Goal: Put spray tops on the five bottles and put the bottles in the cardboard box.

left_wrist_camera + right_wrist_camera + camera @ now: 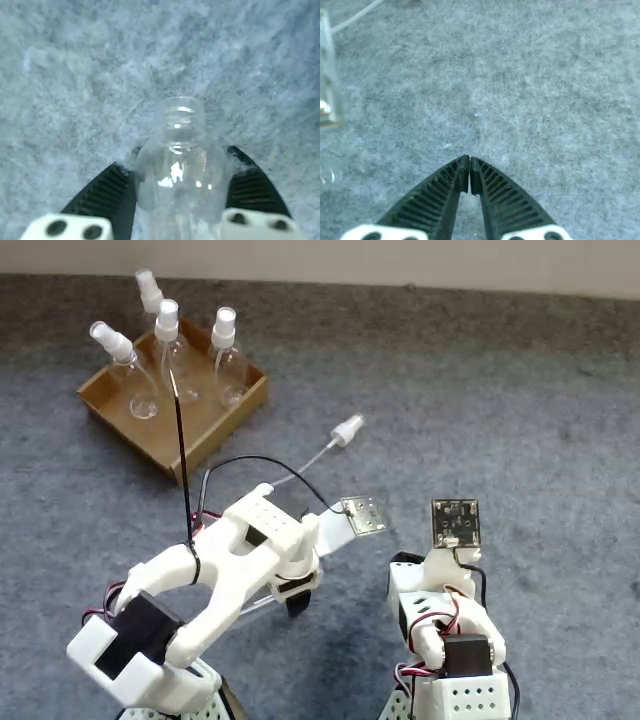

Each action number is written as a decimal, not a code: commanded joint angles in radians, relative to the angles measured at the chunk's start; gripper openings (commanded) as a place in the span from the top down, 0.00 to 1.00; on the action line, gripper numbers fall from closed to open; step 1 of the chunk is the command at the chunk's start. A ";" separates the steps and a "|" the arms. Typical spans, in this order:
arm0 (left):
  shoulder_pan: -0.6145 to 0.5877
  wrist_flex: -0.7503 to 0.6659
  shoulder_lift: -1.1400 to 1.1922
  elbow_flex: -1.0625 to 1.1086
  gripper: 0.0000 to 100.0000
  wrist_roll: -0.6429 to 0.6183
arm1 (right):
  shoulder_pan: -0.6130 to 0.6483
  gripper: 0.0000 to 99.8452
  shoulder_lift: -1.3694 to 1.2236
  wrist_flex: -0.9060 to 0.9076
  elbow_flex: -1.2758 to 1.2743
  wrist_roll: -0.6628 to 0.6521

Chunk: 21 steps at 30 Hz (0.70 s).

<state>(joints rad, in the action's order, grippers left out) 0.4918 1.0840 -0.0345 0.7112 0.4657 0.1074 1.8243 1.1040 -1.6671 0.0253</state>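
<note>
Between left fingers [105,192]: capless bottle [177,165], neck sticking out ahead.

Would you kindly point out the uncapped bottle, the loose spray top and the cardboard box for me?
uncapped bottle [179,172], left wrist view, clear shoulder below the neck.
loose spray top [349,429], high view, white head.
cardboard box [240,408], high view, outer side wall.

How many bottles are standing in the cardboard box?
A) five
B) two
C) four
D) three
C: four bottles with spray tops stand in the cardboard box, while the fifth bottle, with no top yet, is held in the left jaws.
</note>
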 commanded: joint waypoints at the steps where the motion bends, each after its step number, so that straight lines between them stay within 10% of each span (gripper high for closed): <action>1: 0.008 -0.015 -0.050 -0.022 0.89 -0.008 | 0.013 1.00 0.013 0.005 -0.145 0.003; 21: -0.001 -0.014 -0.717 0.016 0.89 -0.009 | 0.015 1.00 0.013 0.005 -0.145 0.005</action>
<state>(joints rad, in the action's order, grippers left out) 0.4902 1.0794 -0.5930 0.7112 0.4641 0.1074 1.8243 1.1040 -1.6671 0.0253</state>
